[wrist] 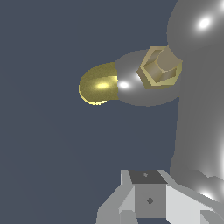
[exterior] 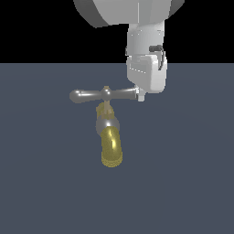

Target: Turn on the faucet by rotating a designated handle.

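The dark blue-grey surface [exterior: 45, 192] is seen filling the lower part of the exterior view, with black background above it. The white arm [exterior: 132, 11] is seen coming down from the top of that view, ending in the end effector [exterior: 140, 97], which is positioned at the right end of the handle [exterior: 104, 94] as seen in the exterior view. A fingertip [exterior: 141, 96] is seen touching or just beside that end; which of the two cannot be told. How far the end effector is open cannot be told, since the fingers are mostly hidden behind the wrist body in the exterior view and only their bases [wrist: 148, 199] are caught in the wrist view. No grasp is shown. The faucet [exterior: 109, 135] is located mid-scene on the surface, with its yellow translucent spout [exterior: 111, 148] curved down toward the near side. The handle is held level above it, wider than the spout, with a small gold knob [exterior: 106, 88] at its centre. In the wrist view the spout [wrist: 98, 85], the silver collar [wrist: 131, 83], a gold hex nut [wrist: 159, 68] and the grey handle bar [wrist: 199, 87] are seen close up.
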{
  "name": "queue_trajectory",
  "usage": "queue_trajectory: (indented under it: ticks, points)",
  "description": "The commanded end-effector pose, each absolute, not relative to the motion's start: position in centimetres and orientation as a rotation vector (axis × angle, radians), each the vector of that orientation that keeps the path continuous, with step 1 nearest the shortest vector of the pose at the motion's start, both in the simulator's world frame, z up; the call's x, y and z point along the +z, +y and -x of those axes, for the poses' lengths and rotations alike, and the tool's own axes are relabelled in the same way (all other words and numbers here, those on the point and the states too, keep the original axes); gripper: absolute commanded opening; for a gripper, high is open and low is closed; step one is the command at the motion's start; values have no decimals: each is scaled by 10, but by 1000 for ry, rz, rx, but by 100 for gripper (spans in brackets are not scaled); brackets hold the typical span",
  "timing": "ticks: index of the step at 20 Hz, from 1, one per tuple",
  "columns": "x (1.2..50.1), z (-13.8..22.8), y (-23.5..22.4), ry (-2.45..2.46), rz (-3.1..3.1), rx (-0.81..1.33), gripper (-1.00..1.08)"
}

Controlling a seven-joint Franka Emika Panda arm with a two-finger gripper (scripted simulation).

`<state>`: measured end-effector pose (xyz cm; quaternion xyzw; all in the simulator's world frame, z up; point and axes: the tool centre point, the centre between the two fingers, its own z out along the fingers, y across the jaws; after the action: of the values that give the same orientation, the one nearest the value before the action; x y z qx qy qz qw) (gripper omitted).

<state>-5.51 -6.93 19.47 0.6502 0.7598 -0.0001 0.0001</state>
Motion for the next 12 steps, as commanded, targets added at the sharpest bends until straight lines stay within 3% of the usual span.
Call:
queue_trajectory:
  ticks: [1, 12]
  points:
    - [195, 48, -69, 2387, -2043, 0, -100]
    - [195, 16, -69, 2387, -2043, 0, -100]
